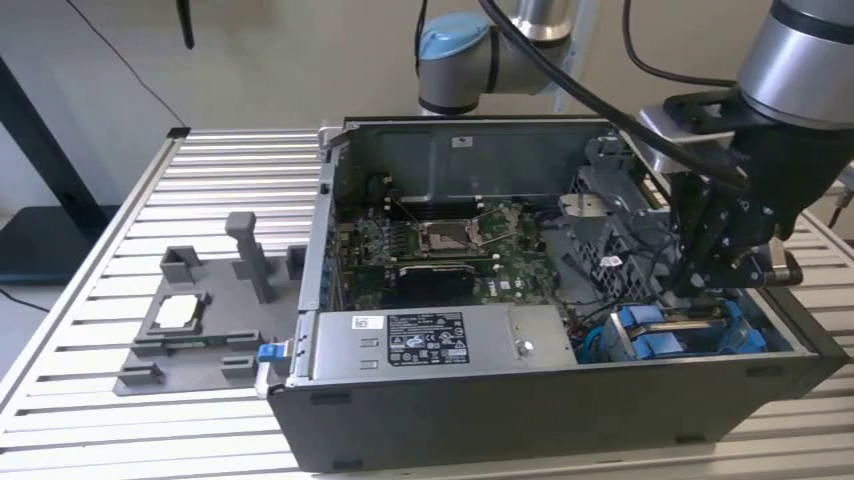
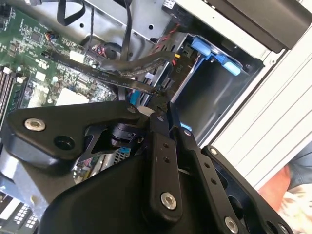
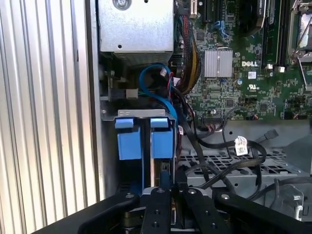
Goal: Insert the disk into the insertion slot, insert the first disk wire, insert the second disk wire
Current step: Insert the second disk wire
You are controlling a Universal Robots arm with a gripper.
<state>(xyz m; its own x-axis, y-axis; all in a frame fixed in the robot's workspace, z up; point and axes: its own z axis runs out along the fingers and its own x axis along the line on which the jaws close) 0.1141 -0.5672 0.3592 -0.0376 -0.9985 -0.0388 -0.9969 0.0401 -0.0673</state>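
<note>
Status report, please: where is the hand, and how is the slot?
Hand low inside case, above insertion slot. Slot mouth shows blue tabs. Close beside hand: black cables.

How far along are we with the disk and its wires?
The end effector is down at the drive bay with blue tabs. I cannot tell whether the disk is seated. Loose black cables lie beside the bay, so wiring looks unfinished.

Exterior view: raised and well back, angled down across the slatted table [image 1: 107, 250] onto the open computer case [image 1: 534, 400]. First wrist view: close, facing straight down past the gripper [image 3: 163, 195] into the drive bay [image 3: 145, 131]. Second wrist view: close, tilted, over the gripper [image 2: 168, 114]. Shared by all three: drive bay [image 2: 214, 56] and motherboard [image 1: 454, 250].
</note>
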